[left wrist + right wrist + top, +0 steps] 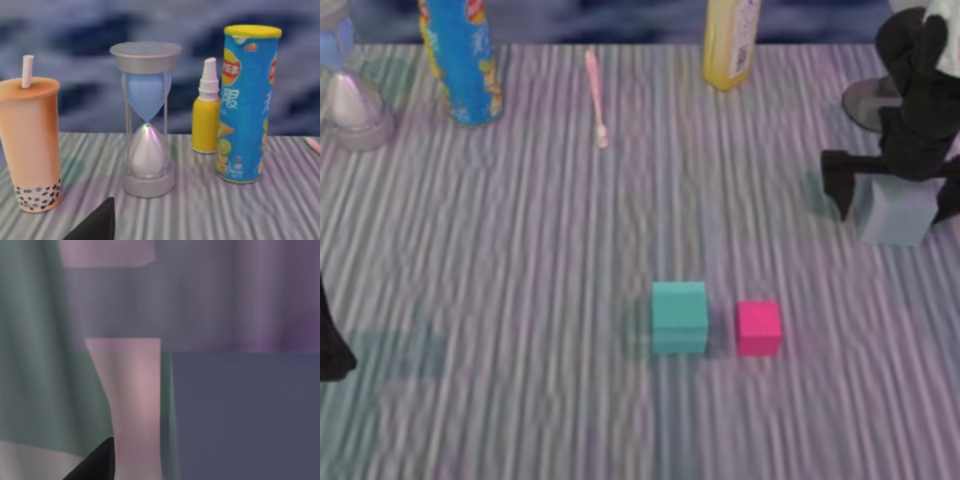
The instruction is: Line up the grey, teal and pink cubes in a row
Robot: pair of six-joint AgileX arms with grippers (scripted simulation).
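The pale grey cube (902, 216) sits at the table's right side, and it fills much of the right wrist view as a blue-grey block (245, 415). My right gripper (895, 195) hangs over it, open, with one dark finger on each side and a gap to the cube. The teal cube (679, 316) and the smaller hot-pink cube (758, 328) rest side by side near the middle front, slightly apart. My left gripper (330, 345) stays parked at the left edge, open, holding nothing; one fingertip (95, 225) shows in its wrist view.
Along the back stand a blue chips can (460, 60), a yellow bottle (730, 40) and an hourglass (355, 100). A thin pink stick (595, 95) lies between them. A bubble tea cup (30, 145) shows in the left wrist view.
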